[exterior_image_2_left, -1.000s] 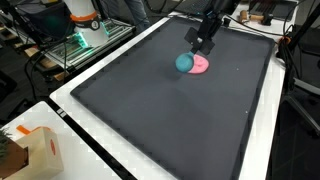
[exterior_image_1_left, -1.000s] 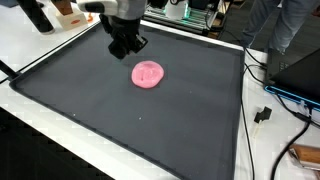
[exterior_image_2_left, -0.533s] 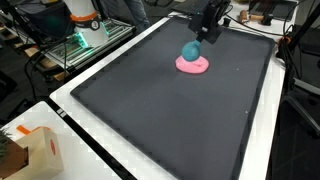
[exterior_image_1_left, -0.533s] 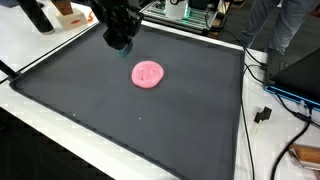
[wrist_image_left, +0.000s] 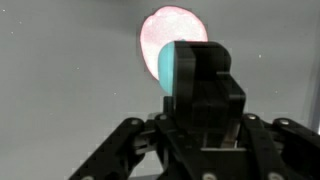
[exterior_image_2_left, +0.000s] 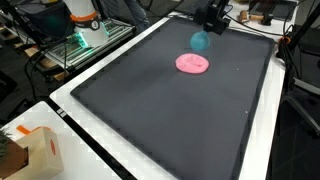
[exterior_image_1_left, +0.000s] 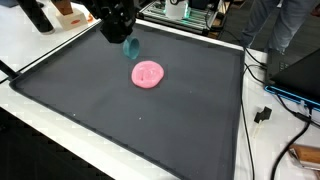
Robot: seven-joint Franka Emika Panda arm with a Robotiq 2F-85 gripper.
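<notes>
The black Robotiq gripper (exterior_image_1_left: 122, 36) comes in from the upper left of the frame in an exterior view, and from the upper right in an exterior view (exterior_image_2_left: 208, 27); its fingers are pressed on a small teal rounded object (exterior_image_1_left: 130, 47), which they pinch at its top; the teal object (exterior_image_2_left: 200, 41) hangs under the fingertips and seems to be clear of the surface below, though the gap itself is hard to judge; in the wrist view a dark finger (wrist_image_left: 205, 85) covers the right part of the teal object (wrist_image_left: 170, 65), so only its left edge shows, in the middle of the frame.

Near the held object, and apart from it, a flat pink round disc (exterior_image_1_left: 148, 74) lies on the surface; in an exterior view the disc (exterior_image_2_left: 192, 63) is just under the teal object in the picture; in the wrist view it (wrist_image_left: 165, 25) shows at the top, behind the teal object.

The disc rests on a large black mat with a raised border (exterior_image_1_left: 150, 135), which fills most of both exterior views (exterior_image_2_left: 160, 115); the mat lies on a white table (exterior_image_1_left: 35, 50); a brown cardboard box (exterior_image_2_left: 35, 152) stands in the lower left corner of an exterior view; dark cables (exterior_image_1_left: 272, 95) run along the right edge.
</notes>
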